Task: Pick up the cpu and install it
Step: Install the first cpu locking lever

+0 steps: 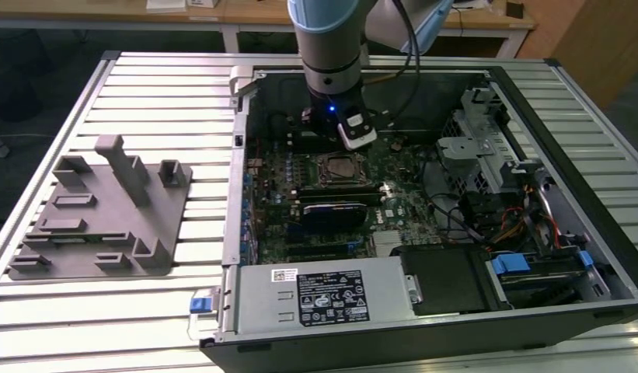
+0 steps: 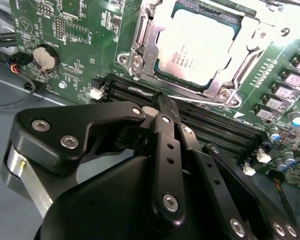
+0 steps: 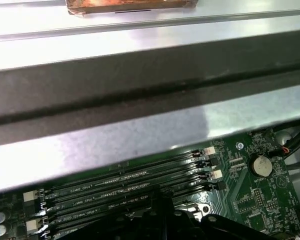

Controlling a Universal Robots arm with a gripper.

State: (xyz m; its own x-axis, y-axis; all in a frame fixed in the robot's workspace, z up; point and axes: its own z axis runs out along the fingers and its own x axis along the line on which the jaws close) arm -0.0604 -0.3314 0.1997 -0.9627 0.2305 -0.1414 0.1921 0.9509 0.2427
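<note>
Silvery cpu (image 2: pixel 197 47) lies seated in its socket, clenched empty end effector (image 2: pixel 162 102) just beside its edge.

Robotics lab or workshop, open desktop computer case (image 1: pixel 423 311) on a slatted metal workbench (image 1: pixel 142 93), grey fixture plate (image 1: pixel 101 225) at nine o'clock, wooden desks (image 1: pixel 246 15) at twelve o'clock behind

Pale ribbed metal worktable of long horizontal slats (image 1: pixel 153 85) across most of the exterior view. Beyond it, along the top edge, a light wooden desk on white legs (image 1: pixel 235 19). Brown wooden panel (image 1: pixel 594 39) at upper right. Dark floor (image 1: pixel 33 70) at upper left. Even, diffuse indoor light.
</note>
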